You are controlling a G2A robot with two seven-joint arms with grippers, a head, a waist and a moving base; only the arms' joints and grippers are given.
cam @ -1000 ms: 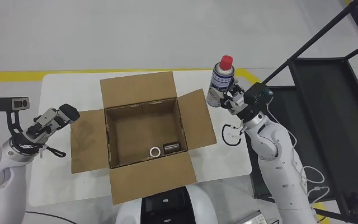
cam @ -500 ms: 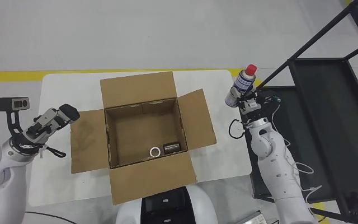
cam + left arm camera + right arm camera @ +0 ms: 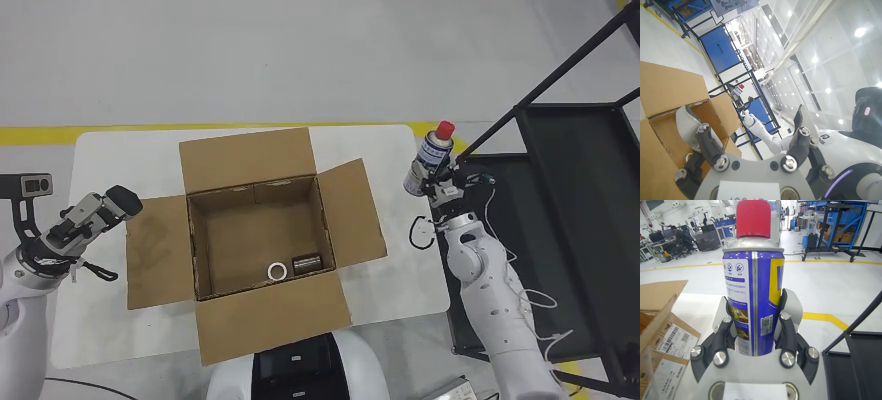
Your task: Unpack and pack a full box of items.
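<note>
An open cardboard box (image 3: 258, 232) stands mid-table with all flaps spread; inside lie a white ring (image 3: 275, 270) and a small dark block (image 3: 307, 263). My right gripper (image 3: 432, 180) is shut on a blue and white spray can (image 3: 428, 158) with a red cap, held upright above the table's right edge, right of the box. In the right wrist view both fingers clamp the spray can (image 3: 753, 291) low on its body. My left gripper (image 3: 100, 215) sits left of the box, open with nothing between its fingers (image 3: 685, 117); the box (image 3: 668, 98) lies beyond it.
A black metal rack (image 3: 560, 190) stands just right of the table, close to the right arm. The white table (image 3: 110, 310) has bare room at its left and front right. Yellow floor tape (image 3: 120, 128) runs behind the table.
The right arm carried the spray can rightward from beside the box's right flap out to the table's right edge, then eased slightly back. The left arm stayed still.
</note>
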